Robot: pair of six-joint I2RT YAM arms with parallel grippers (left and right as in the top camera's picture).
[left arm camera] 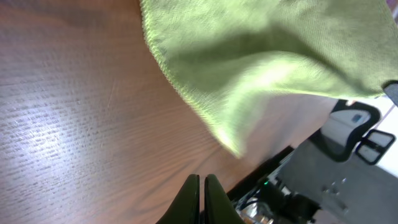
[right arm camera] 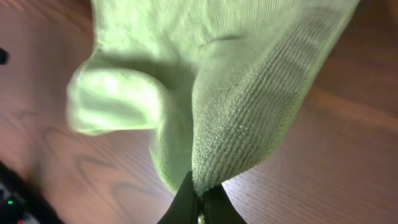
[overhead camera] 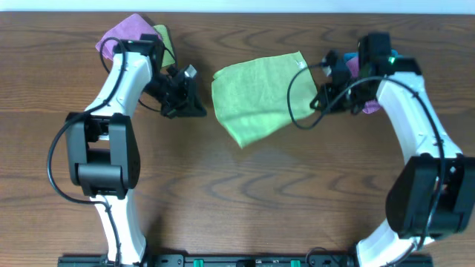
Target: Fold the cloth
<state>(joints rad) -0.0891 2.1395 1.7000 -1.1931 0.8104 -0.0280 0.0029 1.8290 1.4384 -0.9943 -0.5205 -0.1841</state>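
Observation:
A light green cloth [overhead camera: 256, 96] lies in the middle of the table, its right edge lifted. My right gripper [overhead camera: 320, 99] is shut on that right edge; in the right wrist view the cloth [right arm camera: 236, 93] hangs bunched from the fingertips [right arm camera: 200, 198]. My left gripper [overhead camera: 194, 104] is shut and empty, just left of the cloth's left edge. In the left wrist view the shut fingers [left arm camera: 202, 186] are over bare wood, with the cloth [left arm camera: 267, 56] ahead of them.
A pile of cloths, purple [overhead camera: 122, 33] and green [overhead camera: 163, 38], lies at the back left. More coloured cloths [overhead camera: 369, 104] lie at the back right behind my right arm. The table [overhead camera: 245, 200] is dark wood.

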